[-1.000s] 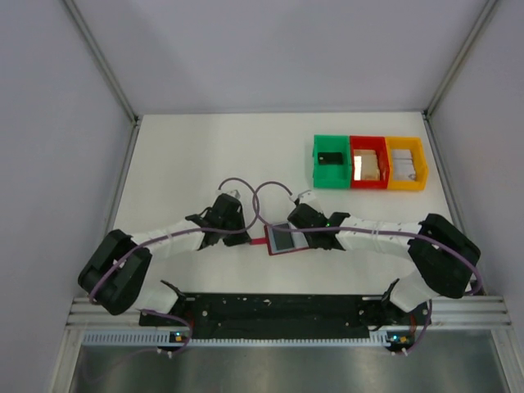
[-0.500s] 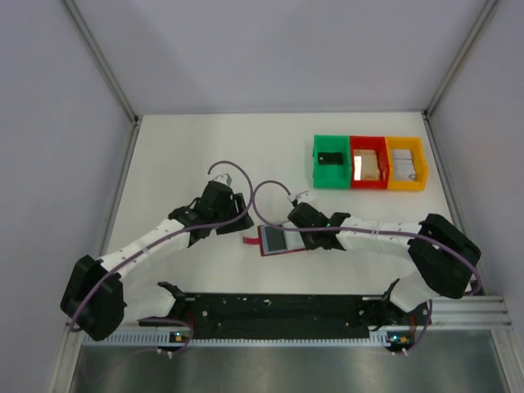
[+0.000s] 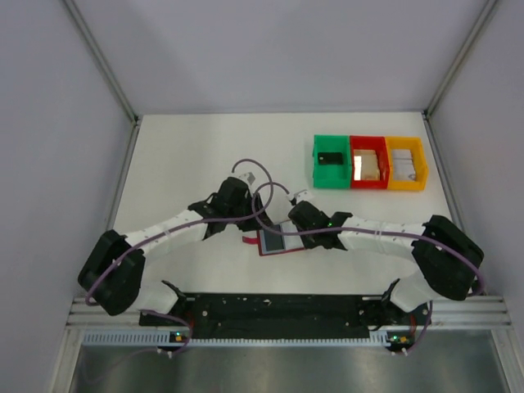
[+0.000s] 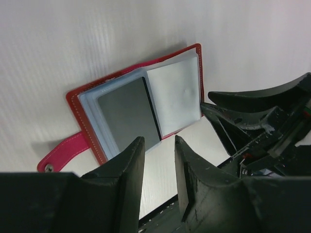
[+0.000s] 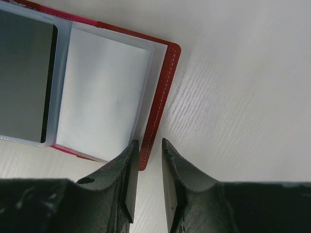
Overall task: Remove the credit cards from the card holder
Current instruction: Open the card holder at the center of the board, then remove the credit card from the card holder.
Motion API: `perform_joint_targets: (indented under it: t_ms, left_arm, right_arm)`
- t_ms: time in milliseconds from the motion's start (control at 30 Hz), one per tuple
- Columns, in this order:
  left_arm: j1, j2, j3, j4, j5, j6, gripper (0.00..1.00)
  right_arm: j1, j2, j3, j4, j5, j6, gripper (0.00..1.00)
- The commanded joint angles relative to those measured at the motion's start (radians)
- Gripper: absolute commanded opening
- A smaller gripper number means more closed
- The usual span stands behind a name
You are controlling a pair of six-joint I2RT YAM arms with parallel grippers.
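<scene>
The card holder [image 3: 282,249] lies open on the table, red border and strap to the left. In the left wrist view its clear sleeves hold a dark grey credit card [image 4: 127,114] beside a pale sleeve [image 4: 175,94]. My left gripper [image 4: 159,141] hovers over the holder's far edge, jaws a narrow gap apart, nothing between them; it also shows in the top view [image 3: 247,219]. My right gripper [image 5: 148,144] stands at the holder's [image 5: 163,92] right edge, jaws narrowly apart, straddling the red border; it is at the holder's far right corner in the top view [image 3: 290,228].
Green [image 3: 330,161], red [image 3: 368,163] and yellow [image 3: 406,164] bins stand in a row at the back right, each with something in it. The right gripper's black fingers [image 4: 243,111] show close beside the holder in the left wrist view.
The holder slid a little to the left with the right gripper. The left arm swung out and back, and its gripper now sits closer to the holder.
</scene>
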Motion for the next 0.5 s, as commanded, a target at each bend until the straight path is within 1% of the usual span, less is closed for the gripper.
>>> perform_joint_targets:
  t_ms: [0,133,167,200,300,467]
  left_arm:
    - [-0.020,0.109,0.034,0.152,0.075,-0.020,0.33]
    - [-0.031,0.197,0.072,0.179,0.096,-0.018,0.30]
    - [-0.031,0.209,0.078,0.182,0.098,-0.020,0.30]
    - [-0.032,0.223,0.083,0.184,0.096,-0.017,0.27]
    - [-0.032,0.255,0.094,0.186,0.093,-0.009,0.25]
    - [-0.034,0.304,0.117,0.178,0.101,0.008,0.22]
  right_arm:
    - [-0.009,-0.048,0.056,0.036,-0.018,-0.016,0.26]
    - [-0.009,-0.068,0.066,0.041,-0.030,-0.020,0.25]
    - [-0.011,-0.077,0.067,0.042,-0.033,-0.020,0.25]
    - [-0.012,-0.090,0.069,0.045,-0.034,-0.022,0.25]
    - [-0.021,-0.131,0.061,0.065,-0.039,-0.040,0.25]
    - [-0.043,-0.197,0.043,0.137,-0.125,-0.074,0.25]
